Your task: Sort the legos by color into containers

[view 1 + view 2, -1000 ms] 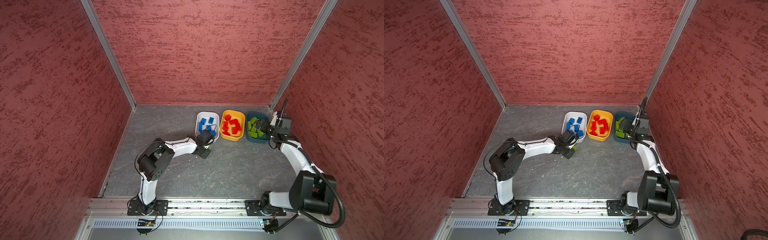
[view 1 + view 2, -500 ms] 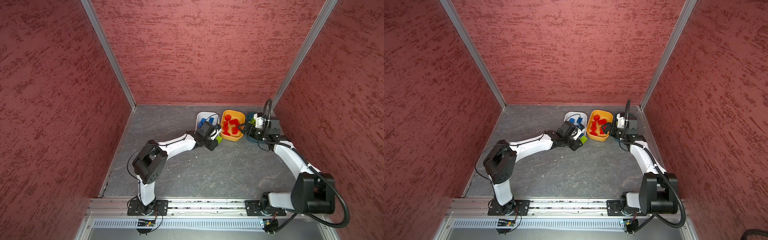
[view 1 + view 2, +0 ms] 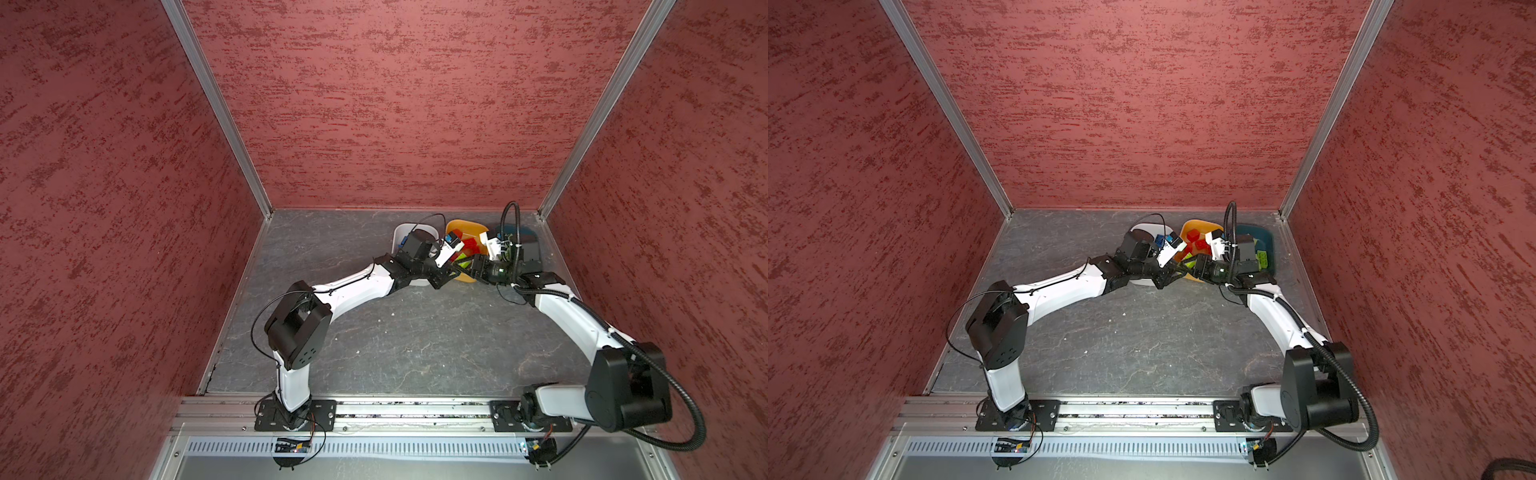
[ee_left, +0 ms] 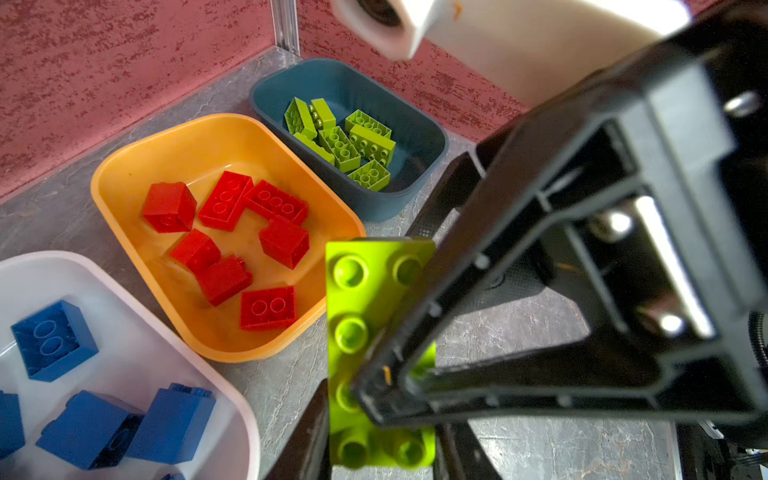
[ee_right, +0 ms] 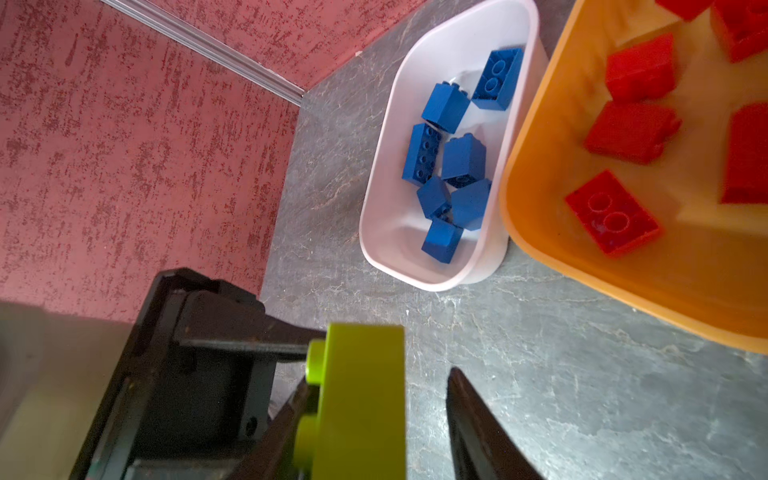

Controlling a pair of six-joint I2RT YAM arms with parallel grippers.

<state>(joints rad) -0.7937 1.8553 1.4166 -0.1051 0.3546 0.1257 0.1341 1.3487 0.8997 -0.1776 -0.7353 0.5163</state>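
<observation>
both arms have met at the orange tub's [image 4: 232, 353] 6 o'clock rim. left jaws clench the green brick [image 4: 365, 291]; right jaws straddle it, one side gapped: likely a handover toward the teal tub [image 4: 386, 205] at 3 o'clock.

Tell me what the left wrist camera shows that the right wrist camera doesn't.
Only the left wrist view shows the dark teal tub, with lime green bricks lying in it, and the studded face of the held green brick. Only the right wrist view shows the white tub almost whole, and the held green brick side-on. Both show the held green brick, blue bricks in the white tub, and red bricks in the yellow-orange tub.
</observation>
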